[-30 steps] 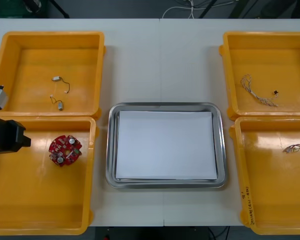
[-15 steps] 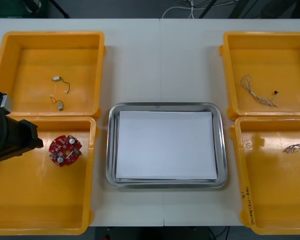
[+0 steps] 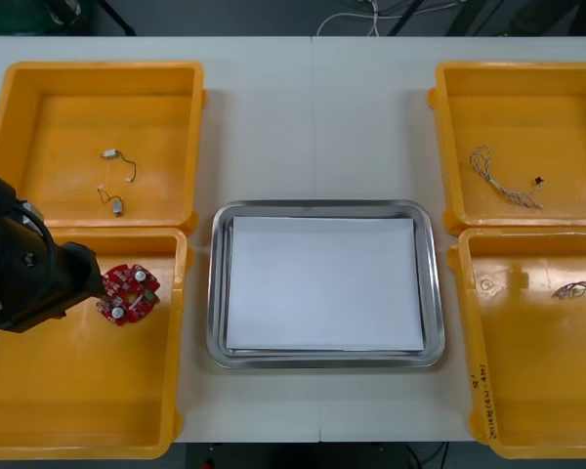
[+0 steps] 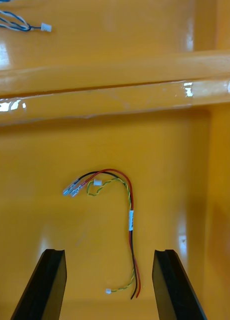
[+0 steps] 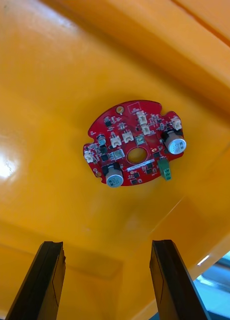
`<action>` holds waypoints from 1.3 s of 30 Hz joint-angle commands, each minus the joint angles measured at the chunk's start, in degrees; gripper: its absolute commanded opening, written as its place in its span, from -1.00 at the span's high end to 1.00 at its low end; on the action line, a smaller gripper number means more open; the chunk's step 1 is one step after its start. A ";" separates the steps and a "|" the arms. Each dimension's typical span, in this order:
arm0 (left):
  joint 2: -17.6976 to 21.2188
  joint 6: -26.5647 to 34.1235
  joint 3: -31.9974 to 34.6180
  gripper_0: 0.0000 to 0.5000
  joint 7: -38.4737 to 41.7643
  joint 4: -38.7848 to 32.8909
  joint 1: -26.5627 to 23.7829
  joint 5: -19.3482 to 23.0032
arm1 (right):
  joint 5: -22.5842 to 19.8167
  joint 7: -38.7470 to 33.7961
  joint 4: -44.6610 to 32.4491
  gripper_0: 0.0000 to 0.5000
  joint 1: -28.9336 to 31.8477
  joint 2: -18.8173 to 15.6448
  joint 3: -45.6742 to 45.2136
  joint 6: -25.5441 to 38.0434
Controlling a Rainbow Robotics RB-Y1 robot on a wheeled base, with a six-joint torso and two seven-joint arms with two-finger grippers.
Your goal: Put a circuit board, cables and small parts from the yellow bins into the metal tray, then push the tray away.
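Both arms moved: left pincer (image 5: 107, 244), released, now nr red circuit board (image 5: 134, 150); right pincer (image 4: 107, 251) released over cable (image 4: 130, 215).

Light table (image 3: 313, 107) bears yellow bins (image 3: 98, 68) at sides; metal tray (image 3: 216, 293) between.

The light table (image 3: 313, 117) is viewed steeply from above and from some way off, so that all four yellow bins (image 3: 98, 73) and the metal tray (image 3: 322, 208) are taken in. The near left bin (image 3: 78, 391) is looked into at close range from the wrist behind the left gripper (image 5: 106, 245). Its round red circuit board (image 5: 134, 150) is shared with the front view. The near right bin (image 3: 527, 381) is seen closely from behind the right gripper (image 4: 109, 252), and its red and yellow cable (image 4: 130, 220) is shared likewise.
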 commanded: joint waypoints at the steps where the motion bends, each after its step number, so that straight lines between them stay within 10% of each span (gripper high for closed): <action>1: -1.22 0.33 -2.10 -1.00 3.30 -0.29 -2.02 -2.30 | -0.81 2.40 1.34 -1.00 0.65 -3.87 1.23 -2.65; 39: -11.77 -2.79 -7.81 -1.00 9.01 8.32 -5.62 -15.48 | -5.21 4.25 14.53 -1.00 -9.19 -8.26 21.97 -14.25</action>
